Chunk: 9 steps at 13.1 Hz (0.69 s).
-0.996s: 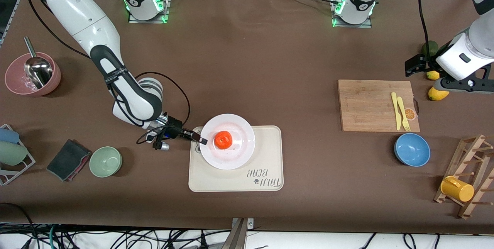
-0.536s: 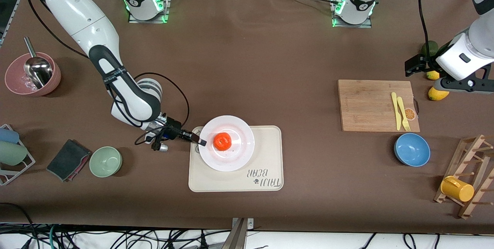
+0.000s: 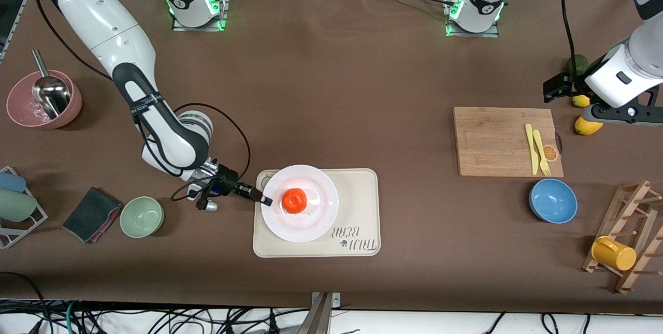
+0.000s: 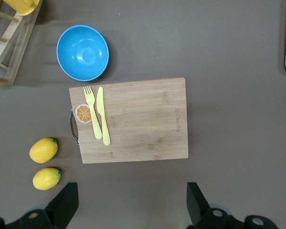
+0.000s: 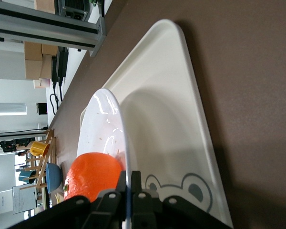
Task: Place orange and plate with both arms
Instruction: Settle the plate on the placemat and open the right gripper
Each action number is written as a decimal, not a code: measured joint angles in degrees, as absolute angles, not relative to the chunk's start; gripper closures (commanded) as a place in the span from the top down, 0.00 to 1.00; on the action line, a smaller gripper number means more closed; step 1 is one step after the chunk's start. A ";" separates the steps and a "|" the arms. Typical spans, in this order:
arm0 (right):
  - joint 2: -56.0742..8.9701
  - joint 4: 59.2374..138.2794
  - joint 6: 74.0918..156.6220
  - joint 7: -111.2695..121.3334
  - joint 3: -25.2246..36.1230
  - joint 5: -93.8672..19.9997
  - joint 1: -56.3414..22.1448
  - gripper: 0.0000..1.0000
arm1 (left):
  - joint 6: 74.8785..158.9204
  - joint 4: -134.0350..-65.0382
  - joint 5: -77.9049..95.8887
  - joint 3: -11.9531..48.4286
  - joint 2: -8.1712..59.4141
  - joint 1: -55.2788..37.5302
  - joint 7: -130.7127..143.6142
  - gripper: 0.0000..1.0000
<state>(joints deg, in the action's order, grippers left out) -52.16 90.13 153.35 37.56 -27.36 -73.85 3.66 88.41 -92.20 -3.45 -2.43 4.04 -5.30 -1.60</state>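
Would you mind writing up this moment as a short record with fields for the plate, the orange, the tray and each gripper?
plate: white plate, over the beige tray, rim pinched by the right gripper
orange: orange, resting on the plate
tray: beige tray, on the table under the plate
right gripper: right gripper, shut on the plate's rim at the right arm's end
left gripper: left gripper, open, waiting above the table by the cutting board
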 measured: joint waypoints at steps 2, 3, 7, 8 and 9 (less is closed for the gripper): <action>-53.50 89.23 153.24 37.57 -27.36 -73.60 3.66 0.00 | 88.41 -92.19 -3.45 -2.43 4.04 -5.30 -1.60 1.00; -54.12 88.77 153.17 37.57 -27.37 -73.55 3.66 0.00 | 88.41 -92.19 -3.45 -2.42 4.04 -5.30 -1.60 1.00; -54.89 88.17 152.87 37.57 -27.37 -73.52 3.65 0.20 | 88.41 -92.19 -3.45 -2.42 4.05 -5.30 -1.60 1.00; -54.89 88.07 152.85 37.57 -27.37 -73.52 3.65 0.34 | 88.41 -92.19 -3.45 -2.42 4.05 -5.30 -1.60 1.00; -54.89 87.91 152.82 37.57 -27.37 -73.37 3.67 0.34 | 88.41 -92.19 -3.45 -2.42 4.05 -5.30 -1.60 1.00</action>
<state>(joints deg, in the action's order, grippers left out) -54.89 87.91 152.82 37.57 -27.37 -73.37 3.67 88.41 -92.19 -3.45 -2.42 4.05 -5.30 -1.60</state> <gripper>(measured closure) 0.881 0.000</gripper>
